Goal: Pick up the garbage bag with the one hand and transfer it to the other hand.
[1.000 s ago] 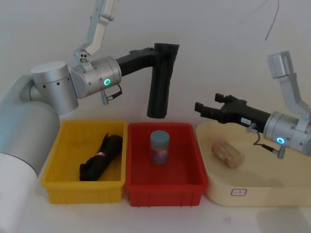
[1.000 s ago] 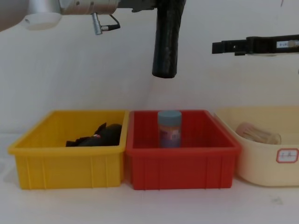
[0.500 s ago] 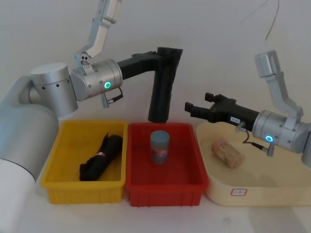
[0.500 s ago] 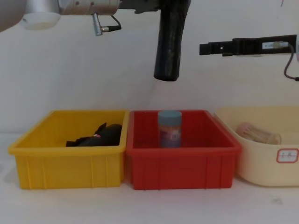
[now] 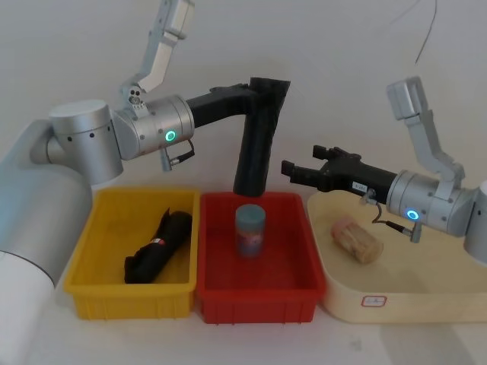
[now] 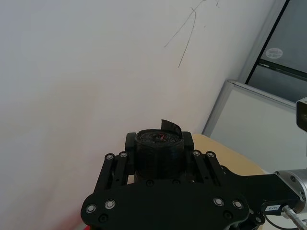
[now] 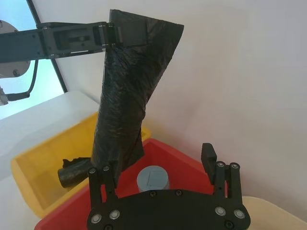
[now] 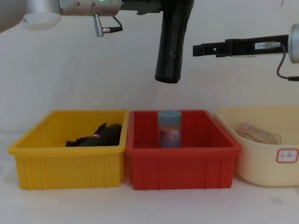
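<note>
The garbage bag (image 5: 255, 144), a long glossy black roll, hangs almost upright above the red bin (image 5: 304, 270). My left gripper (image 5: 268, 87) is shut on its top end, and in the left wrist view the fingers (image 6: 192, 143) clamp the roll (image 6: 158, 148) from both sides. My right gripper (image 5: 302, 160) reaches in from the right at mid-height of the bag, open and apart from it. In the right wrist view its spread fingers (image 7: 96, 175) frame the lid of the container in the red bin. The chest view shows the bag (image 8: 172, 42) and the right gripper (image 8: 198, 49) separated by a small gap.
A yellow bin (image 5: 84, 251) on the left holds a shapeless black lump (image 5: 156, 247). A blue can (image 5: 249, 228) stands in the red bin under the bag. A cream tray (image 5: 426, 304) on the right holds a tan roll (image 5: 356, 237).
The left arm has carried the bag slightly to the right. The right gripper has moved left toward the bag, narrowing the gap.
</note>
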Controlling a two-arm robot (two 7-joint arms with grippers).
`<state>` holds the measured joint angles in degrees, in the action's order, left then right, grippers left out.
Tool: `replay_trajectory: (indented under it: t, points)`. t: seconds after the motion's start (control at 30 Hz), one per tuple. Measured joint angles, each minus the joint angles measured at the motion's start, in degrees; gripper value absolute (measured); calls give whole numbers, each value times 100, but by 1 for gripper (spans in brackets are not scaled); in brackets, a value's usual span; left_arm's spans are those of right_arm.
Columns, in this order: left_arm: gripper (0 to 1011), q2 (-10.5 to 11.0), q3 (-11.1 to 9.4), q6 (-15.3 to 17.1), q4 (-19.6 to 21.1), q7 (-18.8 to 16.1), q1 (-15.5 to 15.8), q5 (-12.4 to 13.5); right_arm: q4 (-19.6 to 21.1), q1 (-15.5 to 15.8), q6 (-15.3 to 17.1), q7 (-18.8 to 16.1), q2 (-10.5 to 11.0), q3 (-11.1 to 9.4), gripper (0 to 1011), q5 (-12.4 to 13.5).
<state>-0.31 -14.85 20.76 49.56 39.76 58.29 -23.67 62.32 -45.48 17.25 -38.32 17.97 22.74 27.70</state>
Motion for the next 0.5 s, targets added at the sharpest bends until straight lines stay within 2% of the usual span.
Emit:
replay_trajectory:
  t: [0.5]
  points:
    - [540, 58, -14, 0, -30, -34, 15, -49, -64, -62, 15, 44, -26, 109, 1001, 15]
